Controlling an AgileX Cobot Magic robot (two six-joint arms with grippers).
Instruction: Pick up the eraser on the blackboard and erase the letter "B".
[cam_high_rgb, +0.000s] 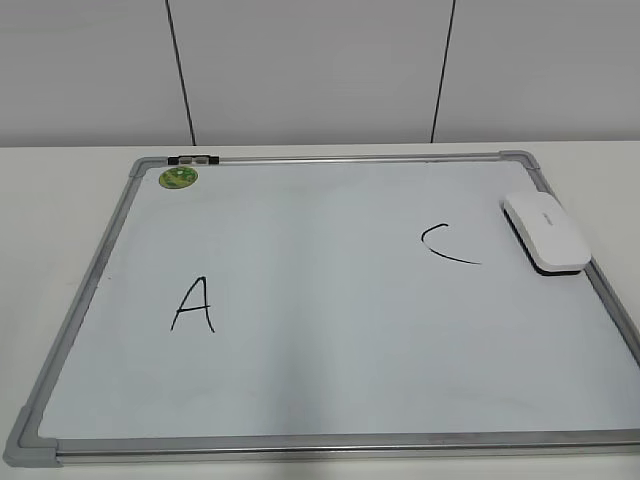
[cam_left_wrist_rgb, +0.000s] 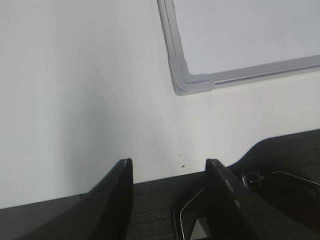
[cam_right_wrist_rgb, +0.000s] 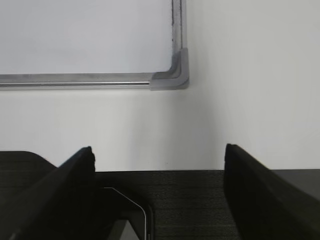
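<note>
No "B" anywhere on the blackboard (cam_high_rgb: 330, 330): just a black "A" (cam_high_rgb: 193, 305) toward its near-left and a curved "C" (cam_high_rgb: 447, 244) toward its far-right, with bare white between them. My read is that the wiping is already done. The eraser (cam_high_rgb: 545, 232) lies at the board's far-right edge, just right of the "C", partly over the silver frame.

Both arms sit back off the board. The left pincer (cam_left_wrist_rgb: 169, 175) hangs released over bare bench (cam_left_wrist_rgb: 75, 90), its jaws parted with nothing between, near the board's grey plastic corner. The right pincer (cam_right_wrist_rgb: 159, 160) is spread wider, also empty, by the opposite near corner.

Risks from here? The eraser is a glossy, rounded white block with a dark felt strip along its base. That smooth shell could slip out of a shallow pinch. It also overhangs the raised frame, so it may rock or skid when touched. A sweep started there passes straight over the "C", and a careless stroke would smear the wrong letter. The board surface looks slick, so it may slide on the bench under a firm wipe. A small round green magnet (cam_high_rgb: 178, 178) sits at the far-left corner, well clear.
</note>
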